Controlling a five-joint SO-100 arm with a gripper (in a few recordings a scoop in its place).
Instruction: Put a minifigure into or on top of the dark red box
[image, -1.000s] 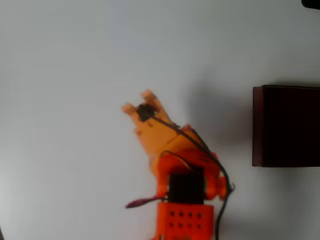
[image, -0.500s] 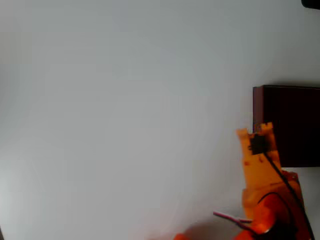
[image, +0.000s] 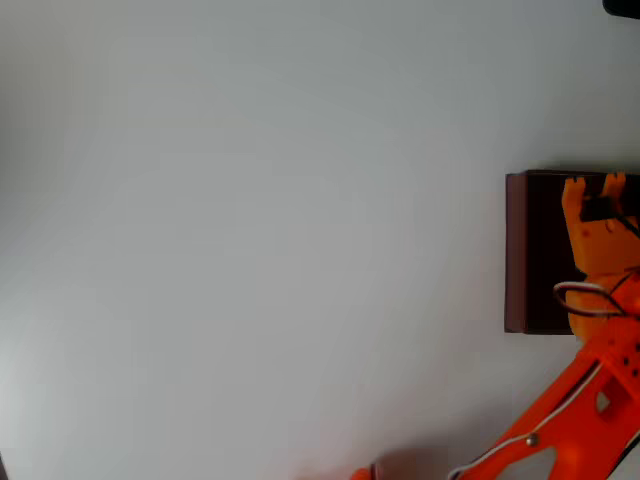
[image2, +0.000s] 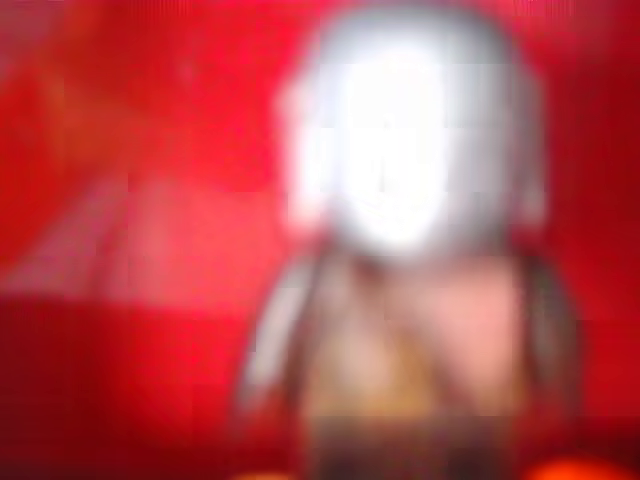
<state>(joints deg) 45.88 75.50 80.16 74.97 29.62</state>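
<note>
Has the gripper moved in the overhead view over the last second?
Yes. The gripper swung rightward from mid-table to above the dark red box, which has stayed put at the picture's right edge.

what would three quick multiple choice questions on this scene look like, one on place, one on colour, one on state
1. In the overhead view, where is the gripper?
A. over the box
B. at the picture's left edge
C. at the middle of the table

2. What colour is the arm?
A. blue
B. orange
C. white

3. In the wrist view, how does the toy figure appear?
A. far off and tiny
B. very close and blurred, against red
C. sharp, lying on the white table

Answers: 1 A, the fingertips sit above the box's dark interior at the right edge. 2 B, its links and gripper are orange. 3 B, its pale rounded head looms large and out of focus with red behind.
</note>
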